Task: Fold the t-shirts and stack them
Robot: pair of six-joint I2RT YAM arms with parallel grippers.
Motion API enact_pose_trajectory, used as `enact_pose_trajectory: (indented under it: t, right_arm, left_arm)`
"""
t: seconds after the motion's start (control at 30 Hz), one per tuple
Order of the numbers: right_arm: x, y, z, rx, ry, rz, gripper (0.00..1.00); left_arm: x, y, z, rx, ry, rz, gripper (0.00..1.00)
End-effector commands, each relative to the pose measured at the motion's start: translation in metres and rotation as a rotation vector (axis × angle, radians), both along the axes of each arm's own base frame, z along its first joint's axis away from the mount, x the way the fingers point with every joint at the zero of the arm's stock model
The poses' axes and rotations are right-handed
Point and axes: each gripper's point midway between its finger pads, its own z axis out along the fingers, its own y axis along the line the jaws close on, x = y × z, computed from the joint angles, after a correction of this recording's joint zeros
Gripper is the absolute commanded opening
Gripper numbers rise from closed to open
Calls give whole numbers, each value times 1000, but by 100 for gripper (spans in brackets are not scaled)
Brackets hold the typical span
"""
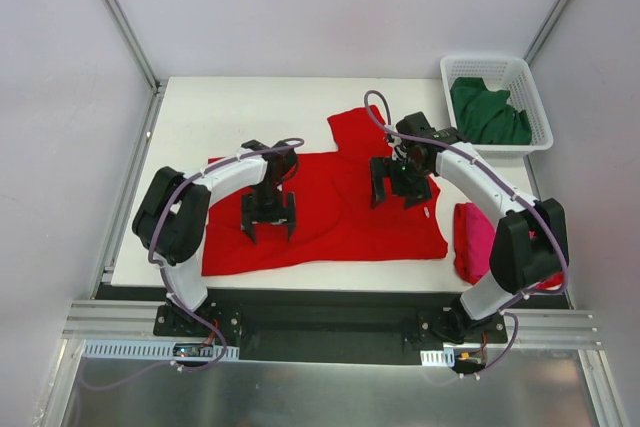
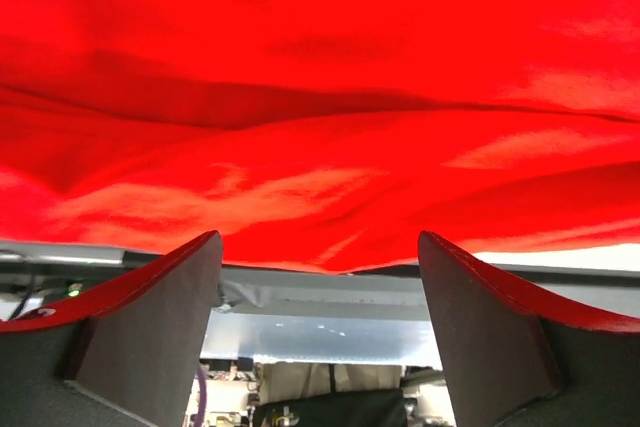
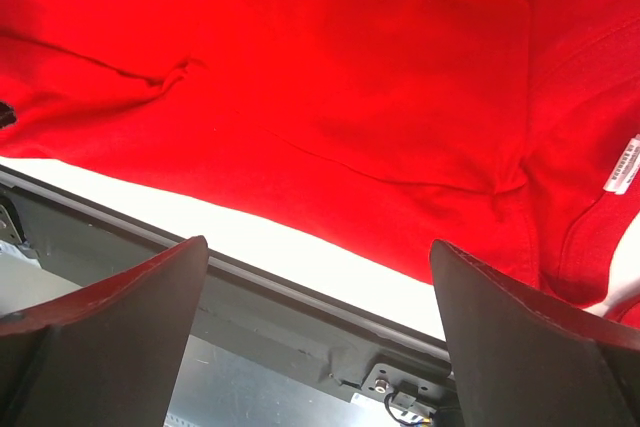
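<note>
the bright red t-shirt [image 1: 330,217] lies spread across the middle of the white tabletop [image 1: 220,117], mostly flat, its near edge running close to the tabletop's near edge. one part of it juts toward the far side, between the two arms. the cloth is plain and soft, with shallow folds and ripples; in the left wrist view the red t-shirt [image 2: 320,97] fills the upper two thirds of the frame with long creases running across. in the right wrist view the red t-shirt [image 3: 350,77] shows seams and a small white label [image 3: 622,164] at its right side.

the left gripper [image 1: 268,229] hangs over the left half of the red shirt, fingers apart with nothing between them; its own camera shows the left gripper [image 2: 320,247] just above the cloth near the hem. the right gripper [image 1: 395,192] hangs over the right half, fingers spread wide and empty, as the right gripper [image 3: 320,257] also appears from its wrist.

the magenta-pink t-shirt [image 1: 472,239] sits folded at the tabletop's right near corner, just beside the red one. the dark green t-shirt [image 1: 488,115] lies crumpled inside the white lattice basket [image 1: 535,97] at the far right.
</note>
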Motion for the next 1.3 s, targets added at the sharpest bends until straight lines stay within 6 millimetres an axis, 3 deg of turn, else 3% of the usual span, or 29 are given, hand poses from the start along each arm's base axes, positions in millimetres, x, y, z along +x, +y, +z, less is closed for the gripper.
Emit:
enact_pose_trajectory:
  t: [0.0, 0.27, 0.57, 0.67, 0.93, 1.03, 1.13, 1.27]
  right_arm:
    - [0, 2, 4, 26, -3, 23, 96]
    - [-2, 2, 3, 41, 4, 32, 96]
    - [-5, 1, 1, 45, 18, 37, 96]
    - [-5, 1, 1, 47, 20, 37, 96]
    - [-7, 3, 0, 60, 33, 43, 96]
    - [-8, 4, -2, 63, 37, 46, 96]
    - [-10, 3, -5, 65, 46, 47, 96]
    - [-12, 3, -6, 68, 50, 49, 96]
  left_arm:
    - [13, 12, 15, 95, -50, -22, 80]
    - [23, 60, 30, 301, 9, -297, 98]
    - [9, 90, 20, 309, 111, -314, 99]
    - [8, 105, 23, 324, 101, -192, 99]
    - [9, 119, 39, 166, -105, 424, 97]
    - [12, 114, 42, 104, -175, 625, 97]
    - [28, 98, 49, 22, -205, 766, 98]
    - [46, 81, 38, -52, -145, 974, 97]
